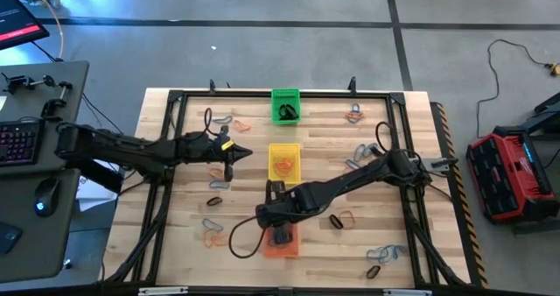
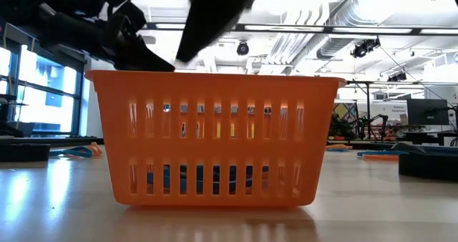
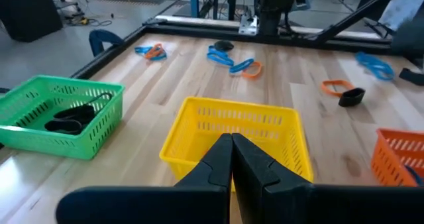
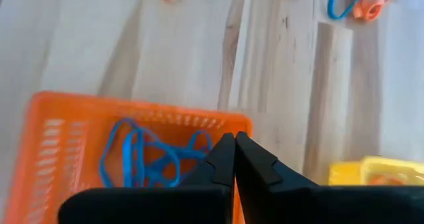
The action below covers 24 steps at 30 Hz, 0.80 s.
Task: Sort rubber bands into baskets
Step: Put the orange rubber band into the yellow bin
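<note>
High view | right gripper (image 1: 278, 233) closed (empty) over orange basket (image 1: 283, 246) | left gripper (image 1: 248, 152) closed

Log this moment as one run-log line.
left gripper: shut, empty, by yellow basket | right gripper: shut, empty, over orange basket | blue bands: in orange basket

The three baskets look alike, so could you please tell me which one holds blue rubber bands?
The orange basket, under the right tool: blue rubber bands lie inside. The green basket holds black ones; the yellow basket holds orange ones.
</note>
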{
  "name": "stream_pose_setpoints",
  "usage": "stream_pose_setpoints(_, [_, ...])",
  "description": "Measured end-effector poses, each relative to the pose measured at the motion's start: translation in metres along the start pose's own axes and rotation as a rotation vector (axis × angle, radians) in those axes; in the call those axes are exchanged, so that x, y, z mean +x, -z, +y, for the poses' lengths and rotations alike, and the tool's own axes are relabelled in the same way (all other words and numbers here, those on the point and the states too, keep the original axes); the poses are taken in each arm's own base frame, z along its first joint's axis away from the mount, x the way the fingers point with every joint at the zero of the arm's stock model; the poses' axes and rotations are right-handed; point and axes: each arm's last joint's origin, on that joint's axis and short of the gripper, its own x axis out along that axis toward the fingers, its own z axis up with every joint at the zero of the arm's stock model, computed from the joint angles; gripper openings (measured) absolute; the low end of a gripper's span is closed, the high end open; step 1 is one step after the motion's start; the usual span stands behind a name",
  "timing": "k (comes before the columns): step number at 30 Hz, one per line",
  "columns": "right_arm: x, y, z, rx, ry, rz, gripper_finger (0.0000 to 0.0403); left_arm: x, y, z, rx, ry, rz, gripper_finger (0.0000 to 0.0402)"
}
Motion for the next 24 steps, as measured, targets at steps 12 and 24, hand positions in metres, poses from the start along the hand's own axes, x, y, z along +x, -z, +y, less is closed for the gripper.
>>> stream_pose_setpoints(12, [0.000, 0.030, -0.006, 0.097, 0.010, -0.189, 0.0000, -0.019, 0.000, 0.000, 0.020, 0.012, 0.072, 0.0000])
stream_pose_setpoints(24, [-0.041, 0.101, -0.013, 0.276, 0.111, -0.403, 0.0000, -0.030, 0.008, -0.026, 0.079, 0.132, 0.195, 0.0000])
